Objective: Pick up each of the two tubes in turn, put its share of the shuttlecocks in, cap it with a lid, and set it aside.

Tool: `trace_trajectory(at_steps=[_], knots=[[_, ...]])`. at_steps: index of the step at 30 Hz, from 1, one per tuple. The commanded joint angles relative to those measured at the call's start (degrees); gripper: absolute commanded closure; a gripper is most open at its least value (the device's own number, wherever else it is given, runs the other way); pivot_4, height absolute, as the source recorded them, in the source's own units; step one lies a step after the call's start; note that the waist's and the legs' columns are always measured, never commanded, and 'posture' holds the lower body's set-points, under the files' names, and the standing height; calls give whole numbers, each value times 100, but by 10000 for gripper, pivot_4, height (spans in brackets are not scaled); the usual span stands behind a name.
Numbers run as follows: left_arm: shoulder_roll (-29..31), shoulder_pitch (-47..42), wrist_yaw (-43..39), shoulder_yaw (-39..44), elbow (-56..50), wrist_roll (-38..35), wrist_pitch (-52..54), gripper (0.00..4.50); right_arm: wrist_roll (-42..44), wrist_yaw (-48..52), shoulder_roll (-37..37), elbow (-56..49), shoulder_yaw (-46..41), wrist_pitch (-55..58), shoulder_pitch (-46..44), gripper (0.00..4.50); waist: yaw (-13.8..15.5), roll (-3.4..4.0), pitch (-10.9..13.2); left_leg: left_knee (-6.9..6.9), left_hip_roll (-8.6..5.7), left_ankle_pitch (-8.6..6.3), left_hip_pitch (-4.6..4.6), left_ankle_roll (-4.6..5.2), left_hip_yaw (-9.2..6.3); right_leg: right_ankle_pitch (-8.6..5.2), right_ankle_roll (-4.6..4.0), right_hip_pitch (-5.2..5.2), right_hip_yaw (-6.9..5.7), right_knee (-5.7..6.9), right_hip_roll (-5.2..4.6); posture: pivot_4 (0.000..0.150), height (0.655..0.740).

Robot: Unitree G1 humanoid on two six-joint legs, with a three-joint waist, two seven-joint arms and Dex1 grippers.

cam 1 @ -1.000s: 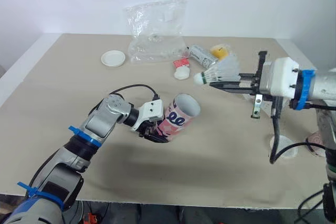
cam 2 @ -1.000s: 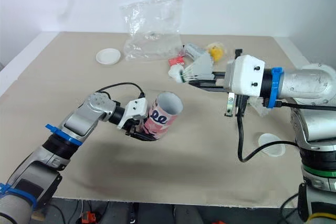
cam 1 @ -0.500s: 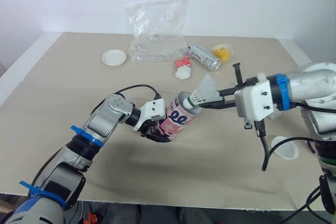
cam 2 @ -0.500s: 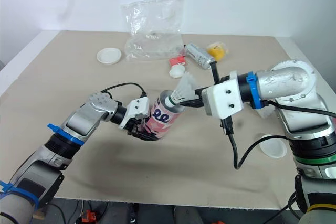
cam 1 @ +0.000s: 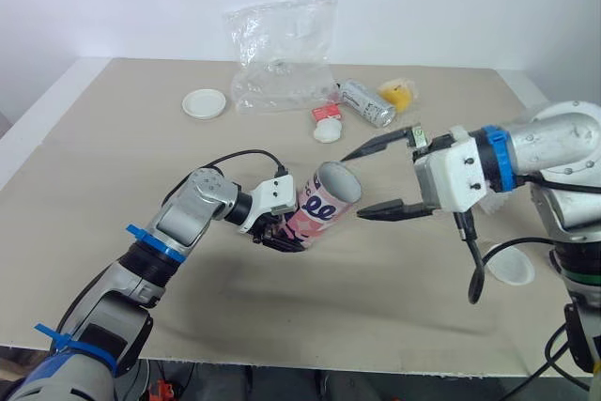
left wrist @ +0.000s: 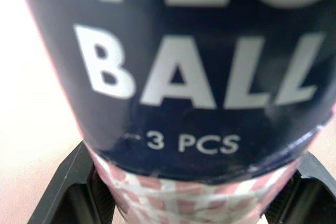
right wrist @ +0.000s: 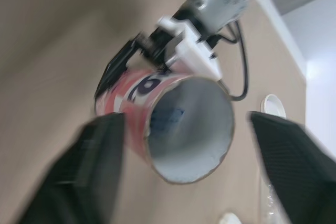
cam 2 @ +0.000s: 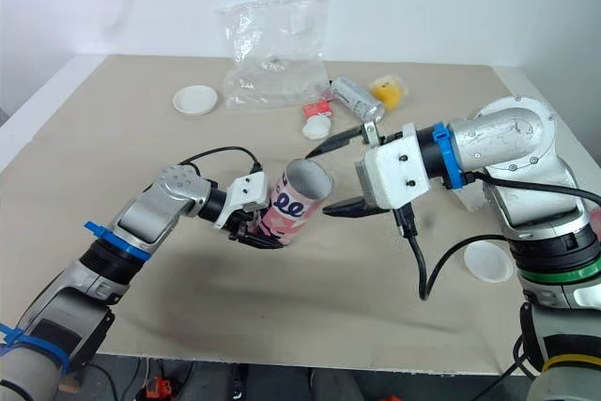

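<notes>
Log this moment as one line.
left end effector: shut on pink tube | right end effector: open, at tube's mouth | tube: tilted, uncapped

I am bending my left arm forward, left gripper (cam 1: 282, 235) clamping the tube (cam 1: 319, 208). My right arm is pointing inward, right gripper (cam 1: 352, 186) standing with fingers wide apart.

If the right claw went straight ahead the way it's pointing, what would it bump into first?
The right claw, open, would probably meet the open mouth of the pink tube first; exact depth is hard to judge.
</notes>
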Motion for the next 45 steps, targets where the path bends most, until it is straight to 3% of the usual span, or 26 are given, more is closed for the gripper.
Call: trace_trajectory(at_steps=[1,5,11,21,28,45], knots=[[85,-45,20,33,-134,59,-61,15933,630,-767,-64,-132,-847,1120,194,729,2,-1,0,0,0,0,0,0,-1,1,-2,0,-1,0,0,1500,7400],[63,-16,-2,12,-245,18,-26,15933,971,-2051,128,8,-2006,2282,1101,729,16,-2,-1,0,-1,0,0,0,-9,4,-14,5,-8,0,0,1500,7400],[11,66,23,8,-494,-65,99,15933,552,-3971,955,-127,-3474,2655,2918,729,35,-5,-6,-2,-9,0,-4,0,-10,1,-9,5,-8,4,-5,1500,7400],[-116,241,338,-62,-796,12,392,15933,558,-4317,1171,-134,-3965,2687,4251,729,-11,7,-7,3,-7,4,26,5,-8,-14,21,18,-3,23,1,1500,7400],[-204,224,564,-73,-858,0,553,15933,598,-4039,1073,267,-3809,2647,4377,729,-9,6,-6,16,-9,8,23,9,-1,-8,27,19,5,23,-1,1500,7400],[-41,279,617,-52,-1025,-17,626,15933,89,-3523,1019,2435,-2857,1713,3179,729,-11,6,-6,9,-10,8,22,9,-2,-13,29,18,5,23,0,1500,7400]])
